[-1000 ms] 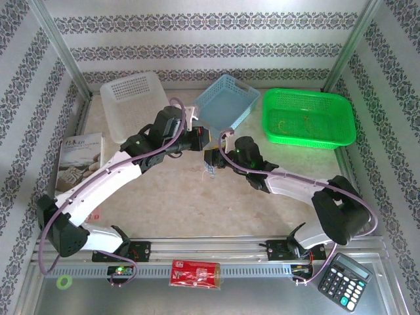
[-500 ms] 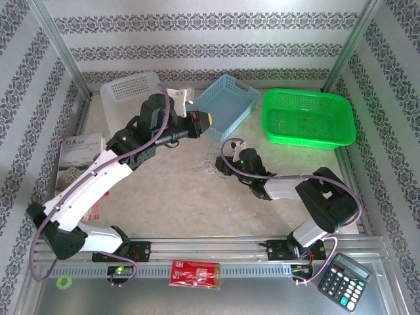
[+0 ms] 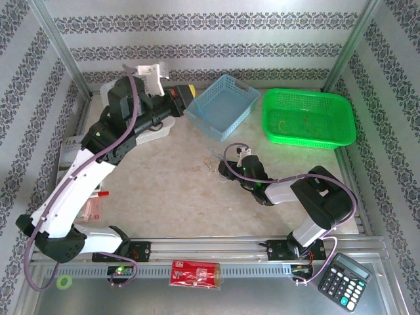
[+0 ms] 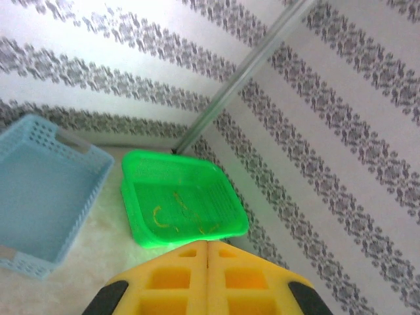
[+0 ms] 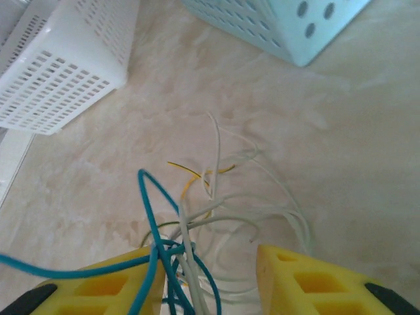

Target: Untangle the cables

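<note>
**Entry: the cables, still tangled**

Loose knot on the desk, centre of the top view, below the blue basket. It has no single long axis (in the right wrist view strands fan from lower to upper frame, and one white end points up). The right gripper has its fingers apart with wires passing between them and a blue strand draped over one finger. The left gripper is pressed together and holds a thin blue strand.

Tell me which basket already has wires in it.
The green basket, far right: yellow-orange strands lie on its floor. The blue basket looks bare; the white basket is partly hidden.
</note>
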`<state>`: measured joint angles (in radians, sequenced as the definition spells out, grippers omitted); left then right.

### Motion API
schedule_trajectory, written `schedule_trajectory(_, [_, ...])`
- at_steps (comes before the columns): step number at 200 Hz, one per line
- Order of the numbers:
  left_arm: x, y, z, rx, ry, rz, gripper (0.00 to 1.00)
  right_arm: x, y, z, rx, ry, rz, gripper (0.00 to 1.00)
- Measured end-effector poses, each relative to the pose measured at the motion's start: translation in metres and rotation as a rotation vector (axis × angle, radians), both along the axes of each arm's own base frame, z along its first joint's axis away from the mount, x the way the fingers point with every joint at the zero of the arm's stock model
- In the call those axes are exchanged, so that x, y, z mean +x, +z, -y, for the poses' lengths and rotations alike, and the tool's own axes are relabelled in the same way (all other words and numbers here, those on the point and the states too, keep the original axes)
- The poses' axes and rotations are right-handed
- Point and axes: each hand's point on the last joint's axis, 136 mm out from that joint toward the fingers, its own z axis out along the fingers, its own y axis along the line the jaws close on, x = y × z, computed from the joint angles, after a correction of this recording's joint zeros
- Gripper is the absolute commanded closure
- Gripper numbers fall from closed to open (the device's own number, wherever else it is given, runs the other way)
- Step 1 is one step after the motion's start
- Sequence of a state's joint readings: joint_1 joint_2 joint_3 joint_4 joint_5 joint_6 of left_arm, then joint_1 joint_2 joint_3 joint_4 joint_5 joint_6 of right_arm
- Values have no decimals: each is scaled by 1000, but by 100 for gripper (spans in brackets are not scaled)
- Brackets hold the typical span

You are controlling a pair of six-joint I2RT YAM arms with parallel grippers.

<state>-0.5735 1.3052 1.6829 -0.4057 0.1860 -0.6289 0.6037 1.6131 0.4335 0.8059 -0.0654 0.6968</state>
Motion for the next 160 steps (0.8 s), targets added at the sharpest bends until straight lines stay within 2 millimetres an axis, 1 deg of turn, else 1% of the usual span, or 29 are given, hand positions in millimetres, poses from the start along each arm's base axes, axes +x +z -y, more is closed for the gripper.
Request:
schedule_trajectory(23, [5,17,-15,-18,39,31,100,-1,-8,8,-7,-32,-20,61])
schedule_trajectory(43, [6,37,-24,-35,59,70,100,-1,-15,15,-8,-59,-40,61])
schedule_trajectory(72, [7,67,-37,-55,88,133,100,-2,-24,21,-7,-85,-66,55])
schedule_trajectory(101, [8,91,-48,-67,113,185,100,-2,-25,23,0,-96,-70,53])
schedule_trajectory(117, [10,98,-52,-51,130,207,100,-1,-23,22,7,-95,-61,52])
schedule_trajectory(131, [13,100,-56,-29,151,219,100,-1,-21,21,13,-92,-58,50])
schedule_trajectory(147, [18,98,-65,3,190,225,100,-2,-19,19,22,-80,-56,50])
schedule_trajectory(160, [22,95,-74,29,227,225,100,-3,-13,17,33,-68,-50,49])
